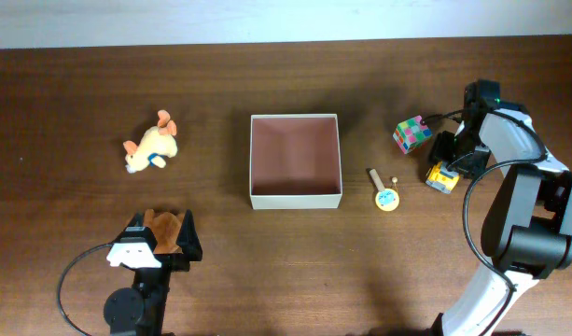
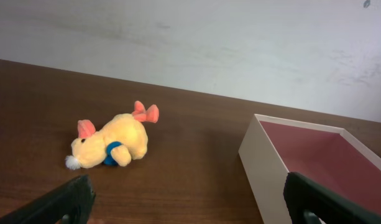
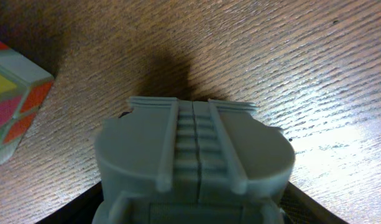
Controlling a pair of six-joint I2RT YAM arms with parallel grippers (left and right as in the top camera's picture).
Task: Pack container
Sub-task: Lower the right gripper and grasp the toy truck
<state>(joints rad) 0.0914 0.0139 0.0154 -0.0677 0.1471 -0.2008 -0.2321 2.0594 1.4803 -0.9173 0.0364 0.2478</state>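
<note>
The container (image 1: 296, 198), a square cream-white box with a reddish-brown inside, stands mid-table and holds nothing; its left wall shows in the left wrist view (image 2: 265, 168). My left gripper (image 1: 162, 227) (image 2: 190, 202) is open near the front left. A brown furry toy (image 1: 160, 222) lies between its fingers in the overhead view and is hidden in the wrist view. A yellow plush animal (image 1: 152, 147) (image 2: 112, 143) lies left of the container. My right gripper (image 1: 446, 159) (image 3: 193, 208) is part open around a yellow toy (image 1: 441, 177) whose grey ribbed part (image 3: 193, 149) fills the wrist view.
A multicoloured cube (image 1: 412, 134) (image 3: 10, 106) sits just left of the right gripper. A small stick with a round yellow-blue disc (image 1: 384, 191) lies between the container and the right arm. The right arm's cable (image 1: 472, 201) loops over the table.
</note>
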